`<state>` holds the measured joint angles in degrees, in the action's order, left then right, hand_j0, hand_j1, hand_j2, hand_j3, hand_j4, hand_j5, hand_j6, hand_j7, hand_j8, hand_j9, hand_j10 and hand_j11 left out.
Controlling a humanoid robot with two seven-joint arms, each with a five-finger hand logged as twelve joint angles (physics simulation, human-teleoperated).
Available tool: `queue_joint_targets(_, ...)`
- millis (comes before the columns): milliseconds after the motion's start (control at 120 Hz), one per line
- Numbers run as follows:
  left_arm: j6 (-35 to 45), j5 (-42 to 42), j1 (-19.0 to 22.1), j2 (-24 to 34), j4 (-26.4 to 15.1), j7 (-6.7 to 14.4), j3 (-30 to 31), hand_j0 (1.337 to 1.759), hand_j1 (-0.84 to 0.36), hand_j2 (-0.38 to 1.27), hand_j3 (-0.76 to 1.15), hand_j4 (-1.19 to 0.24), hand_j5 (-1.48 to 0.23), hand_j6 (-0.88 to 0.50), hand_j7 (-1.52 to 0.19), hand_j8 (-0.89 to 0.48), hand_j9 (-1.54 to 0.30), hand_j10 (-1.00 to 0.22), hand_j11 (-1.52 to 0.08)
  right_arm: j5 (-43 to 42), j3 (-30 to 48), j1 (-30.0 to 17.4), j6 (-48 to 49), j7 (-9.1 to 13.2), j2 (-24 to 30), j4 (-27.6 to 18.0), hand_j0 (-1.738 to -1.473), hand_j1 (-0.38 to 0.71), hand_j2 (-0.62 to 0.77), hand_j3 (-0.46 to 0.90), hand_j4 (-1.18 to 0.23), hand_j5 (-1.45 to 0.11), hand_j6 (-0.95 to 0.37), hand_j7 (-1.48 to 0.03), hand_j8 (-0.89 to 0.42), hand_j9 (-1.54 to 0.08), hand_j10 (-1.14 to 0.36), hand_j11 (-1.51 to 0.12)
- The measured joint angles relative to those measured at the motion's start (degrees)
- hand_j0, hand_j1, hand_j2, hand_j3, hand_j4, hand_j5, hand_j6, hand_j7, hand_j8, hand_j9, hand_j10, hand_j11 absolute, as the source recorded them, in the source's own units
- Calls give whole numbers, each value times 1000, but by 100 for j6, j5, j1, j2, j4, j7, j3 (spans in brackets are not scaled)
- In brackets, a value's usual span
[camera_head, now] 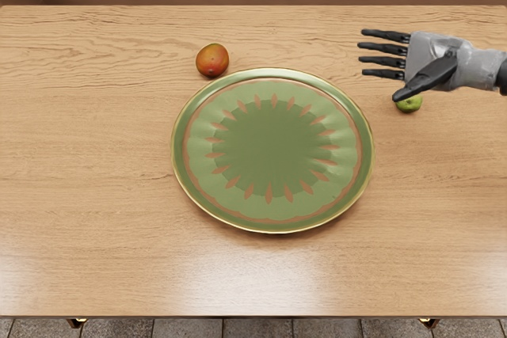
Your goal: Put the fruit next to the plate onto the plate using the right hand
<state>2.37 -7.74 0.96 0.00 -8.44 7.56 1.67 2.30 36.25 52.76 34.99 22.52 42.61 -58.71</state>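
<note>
The small green fruit (pixel 409 104) lies on the wooden table (pixel 95 235) to the right of the plate (pixel 273 148), near its gold rim but clearly apart from it, level with the plate's upper part. Its top is partly covered by the dark thumb (pixel 425 79) of the right hand (pixel 426 56), which slants down and to the left across it; whether the thumb tip touches the fruit or only hangs just above it cannot be told from this view. The rest of the hand sits above and slightly behind the fruit in the picture, its grey palm joined to an arm that comes in from the right edge. The four black fingers (pixel 384 36) are stretched out straight, spread apart and pointing left toward the middle of the table, so the hand is open and holds nothing. The plate itself is large and round, green with a ring of orange petal marks around a darker centre, and nothing lies on it. On its far left side a red-orange mango (pixel 212 59) rests on the table just beside the rim, well apart from the hand and from the green fruit. The table fills nearly the whole view, with a brown wall behind it and a strip of grey floor tiles below its front edge.
</note>
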Motion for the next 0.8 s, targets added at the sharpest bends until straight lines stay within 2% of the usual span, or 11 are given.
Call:
queue_joint_targets(108,0,0,-4,0,0,0,0,1657,345,1,0,-3,-4,-4,-4,-3,-4,-3,-4,-390,-5,140,2,199,-162,-85,-1657,-340,-2,0,-8,-10,-7,-10,-7,-10,-7,-10)
queue_joint_targets(175,0,0,0,0,0,0,0,1657,346,1,0,-3,-4,-3,-4,-3,-4,-3,-4,-1125,39,344,3,241,-163,91,-1657,-338,-2,0,-9,-12,-9,-12,-9,-12,-9,-12)
queue_joint_targets(225,0,1,-1,0,0,0,-1,1658,345,1,0,-3,-4,-4,-4,-3,-4,-3,-4,-1919,226,563,3,198,-235,314,-1657,-335,-2,0,-12,-15,-11,-16,-11,-15,-11,-15)
queue_joint_targets(267,0,1,0,0,0,0,-1,1658,346,1,0,-3,-4,-3,-4,-3,-4,-3,-4,-2670,400,749,3,27,-350,443,-1658,-333,-2,0,-14,-18,-13,-18,-13,-18,-13,-18)
queue_joint_targets(342,0,0,0,0,0,0,0,1658,346,1,0,-3,-4,-3,-4,-3,-4,-3,-4,-4018,148,1018,-198,-721,-516,577,-1658,-330,-3,0,-16,-21,-16,-21,-16,-21,-16,-21)
queue_joint_targets(492,0,0,0,0,0,0,0,1658,346,1,0,-3,-4,-4,-4,-3,-4,-3,-4,-6681,-2486,1771,-2057,-1954,-621,763,-1658,-327,-3,0,-21,-25,-22,-25,-21,-25,-21,-25)
queue_joint_targets(550,0,0,0,0,0,0,0,1658,346,1,0,-3,-4,-4,-4,-4,-4,-3,-4,-7424,-3277,1982,-2358,-2793,-627,804,-1658,-327,-3,0,-22,-25,-23,-25,-22,-25,-21,-25)
queue_joint_targets(625,0,0,0,0,0,0,0,1658,345,1,0,-4,-4,-4,-4,-4,-4,-3,-4,-7956,-4241,2254,-2566,-4114,-656,993,-1658,-327,-3,0,-23,-25,-24,-25,-23,-25,-21,-25)
queue_joint_targets(667,0,0,0,0,0,0,-1,1658,346,1,0,-3,-4,-4,-4,-4,-4,-3,-4,-8117,-4573,2337,-2636,-4654,-728,1208,-1658,-327,-2,0,-24,-26,-25,-25,-24,-26,-22,-26)
queue_joint_targets(725,0,0,0,0,0,0,-1,1658,346,1,0,-3,-4,-4,-4,-3,-4,-3,-4,-8165,-4833,2404,-2697,-5125,-807,1439,-1658,-332,-1,0,-20,-21,-22,-20,-20,-21,-19,-21)
queue_joint_targets(800,0,0,0,0,0,0,-1,1658,345,1,0,-3,-4,-4,-4,-4,-4,-3,-4,-8042,-5035,2382,-2738,-5447,-893,1700,-1658,-337,0,0,-16,-15,-18,-15,-16,-15,-15,-15)
